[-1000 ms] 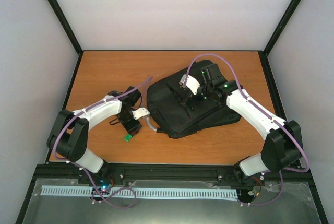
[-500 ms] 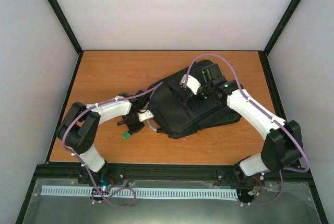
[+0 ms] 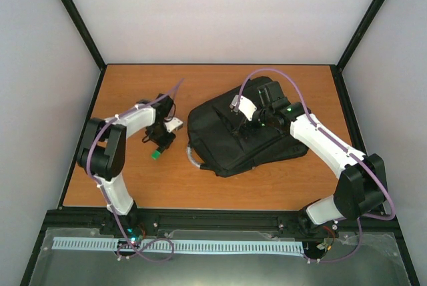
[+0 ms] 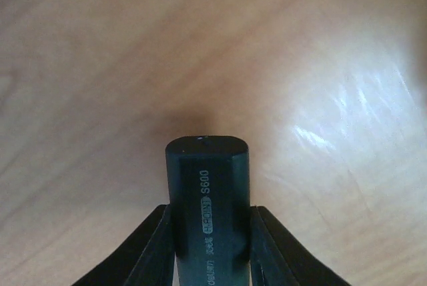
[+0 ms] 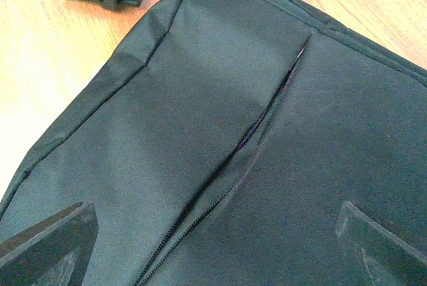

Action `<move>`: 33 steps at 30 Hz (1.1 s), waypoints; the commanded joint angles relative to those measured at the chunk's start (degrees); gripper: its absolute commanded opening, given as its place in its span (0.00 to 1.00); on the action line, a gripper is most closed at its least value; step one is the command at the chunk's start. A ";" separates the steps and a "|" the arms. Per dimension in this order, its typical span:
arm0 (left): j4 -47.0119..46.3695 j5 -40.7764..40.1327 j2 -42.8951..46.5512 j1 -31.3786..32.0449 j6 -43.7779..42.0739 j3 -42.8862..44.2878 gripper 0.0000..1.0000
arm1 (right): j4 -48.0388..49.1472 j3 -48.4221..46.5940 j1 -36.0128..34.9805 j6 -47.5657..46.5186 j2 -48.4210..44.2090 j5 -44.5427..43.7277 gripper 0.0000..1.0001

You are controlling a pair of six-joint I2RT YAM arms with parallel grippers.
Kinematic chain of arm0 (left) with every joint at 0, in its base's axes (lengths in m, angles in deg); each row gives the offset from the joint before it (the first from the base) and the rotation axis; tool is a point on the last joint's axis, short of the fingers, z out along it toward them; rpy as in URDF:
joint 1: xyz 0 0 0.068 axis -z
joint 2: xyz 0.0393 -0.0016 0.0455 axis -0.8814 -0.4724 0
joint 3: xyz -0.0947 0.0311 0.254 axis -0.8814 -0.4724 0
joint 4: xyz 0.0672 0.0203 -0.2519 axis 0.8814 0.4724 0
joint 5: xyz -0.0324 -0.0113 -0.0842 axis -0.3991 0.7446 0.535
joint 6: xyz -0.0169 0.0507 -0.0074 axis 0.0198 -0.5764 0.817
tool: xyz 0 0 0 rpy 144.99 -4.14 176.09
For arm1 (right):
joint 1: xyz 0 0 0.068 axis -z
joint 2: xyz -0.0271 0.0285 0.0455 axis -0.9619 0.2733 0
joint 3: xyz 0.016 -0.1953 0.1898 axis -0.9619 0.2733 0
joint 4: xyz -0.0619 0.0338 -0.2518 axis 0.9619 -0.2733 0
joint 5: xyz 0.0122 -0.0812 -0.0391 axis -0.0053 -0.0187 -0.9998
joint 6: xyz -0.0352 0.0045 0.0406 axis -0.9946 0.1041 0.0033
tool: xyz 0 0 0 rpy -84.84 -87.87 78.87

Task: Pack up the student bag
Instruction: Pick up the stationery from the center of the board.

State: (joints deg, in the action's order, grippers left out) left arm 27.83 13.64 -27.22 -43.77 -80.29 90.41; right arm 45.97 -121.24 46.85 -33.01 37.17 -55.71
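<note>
**Operator:** Where is the bag [image 3: 217, 133]?

**Spotter:** It lies flat on the wooden table [image 3: 133, 93], right of centre. Its grey loop handle [image 3: 193, 158] sticks out at the near-left corner. Your right arm reaches over the bag's middle.

**Operator:** And the right gripper [image 3: 245, 126]?

**Spotter:** Your right wrist camera shows its fingers [image 5: 47, 243] spread wide, one at each lower corner of the view, with nothing between them. Only black fabric lies below. The zipper [image 5: 260, 126] runs diagonally between the fingers, with a thin dark gap along part of it. You cannot tell from these views whether the fingers touch the fabric.

**Operator:** What about the left side?

**Spotter:** Your left gripper [image 4: 210, 223] is pinching a dark marker [image 4: 208, 179] printed "S600", with one finger pressed against each side of it. The marker's rounded end points away from the camera, over bare wood. A soft shadow sits just past that end. Whether the end touches the table is not clear.

**Operator:** Where is the left gripper relative to the bag?

**Spotter:** From overhead it sits left of the bag, near it but apart, with a strip of bare table between them. Your left arm is bent at the elbow, reaching over the table. A small green tip [image 3: 155, 155] shows at the near end of what you hold. The same green shows in the top-left corner of your right wrist view, beyond the bag's edge.
</note>
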 commanded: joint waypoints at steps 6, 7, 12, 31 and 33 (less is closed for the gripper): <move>5.46 8.14 -7.58 -6.35 8.45 8.93 0.46 | 0.18 0.15 0.44 -0.44 -1.32 -0.15 1.00; 5.43 7.80 -6.83 -6.35 8.35 8.47 0.50 | 0.18 0.30 0.52 -0.44 -1.44 -0.15 1.00; 6.54 5.55 -2.37 -6.35 7.16 5.24 0.57 | 0.53 1.53 0.83 -0.18 -1.97 0.39 1.00; 3.16 3.88 0.25 -5.24 6.66 -2.55 0.48 | 1.34 1.76 1.01 0.71 -1.37 1.19 1.00; 2.88 3.93 -0.34 -5.17 7.06 -2.10 0.44 | 1.26 1.92 1.01 0.70 -1.50 1.04 1.00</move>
State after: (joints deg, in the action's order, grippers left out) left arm 32.16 17.70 -25.88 -49.43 -73.34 86.65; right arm 46.02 -120.17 47.51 -32.86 36.77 -55.25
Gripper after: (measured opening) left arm 0.470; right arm 1.000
